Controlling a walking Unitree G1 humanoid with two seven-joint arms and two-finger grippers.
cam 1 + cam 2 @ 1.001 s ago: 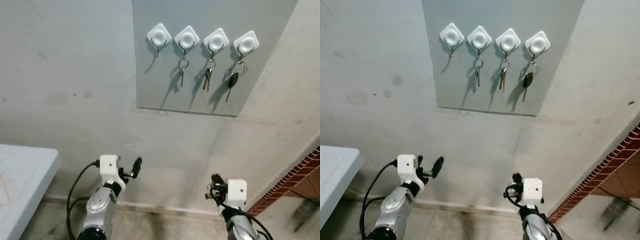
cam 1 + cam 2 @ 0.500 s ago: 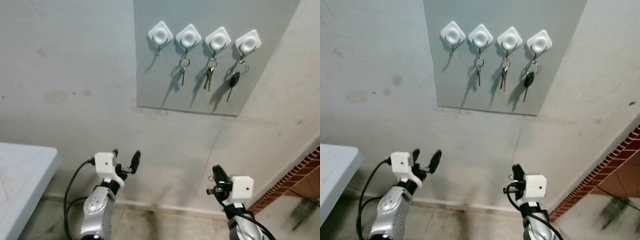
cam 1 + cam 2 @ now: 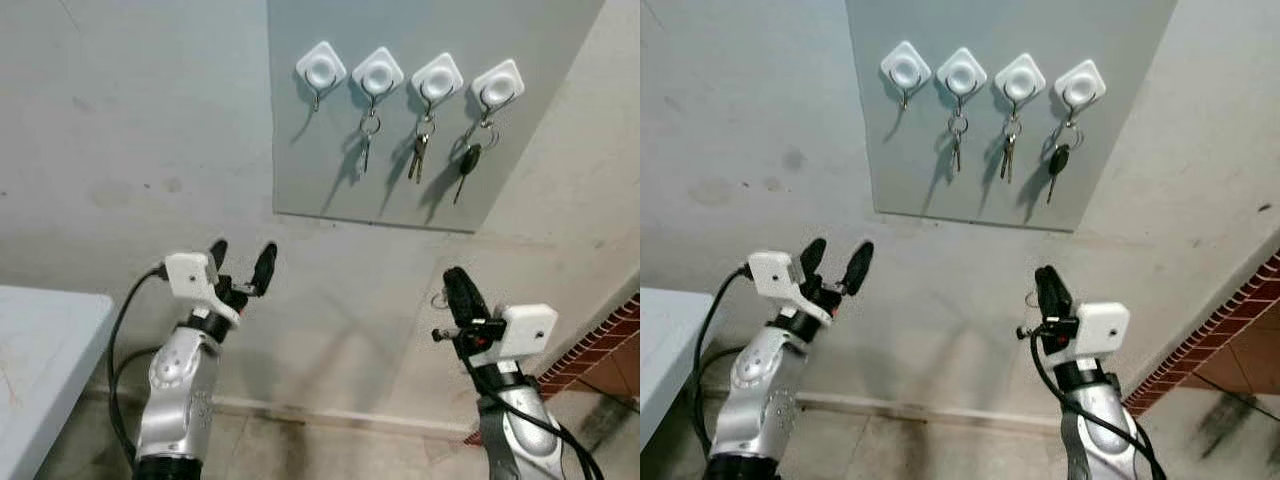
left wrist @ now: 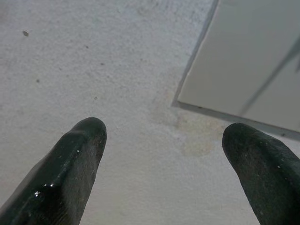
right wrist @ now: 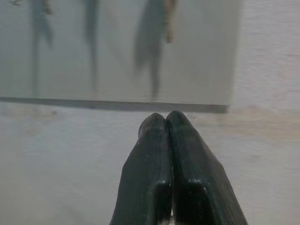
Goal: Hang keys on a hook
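Left eye view: a flat grey rectangular panel [image 3: 400, 120] is fixed to a pale, stained plaster wall [image 3: 130, 150]. Across the panel's top run four white diamond-shaped hooks [image 3: 320, 69]. The leftmost hook is bare; the second carries a single silver key on a ring [image 3: 366, 140], the third a small bunch of silver keys [image 3: 416, 155], the fourth a black-headed key [image 3: 467, 162]. Below the panel's lower left corner the left gripper [image 3: 240, 268] is raised, its two black fingers spread apart and holding nothing. Below the panel's lower right part the right gripper [image 3: 456, 290] points up with its fingers pressed together; a small metal ring [image 3: 439, 298] shows just beside them, though whether it is gripped cannot be told. A white table edge [image 3: 50, 330] lies well left of the panel, and a red brick strip [image 3: 600, 345] lower right.

Left wrist view: the fingertips [image 4: 75, 159] stand wide apart, the panel's corner [image 4: 243, 70] beyond them.

Right wrist view: the fingers [image 5: 176, 164] are closed tip to tip below the panel's lower edge [image 5: 117, 101].

No writing is readable.
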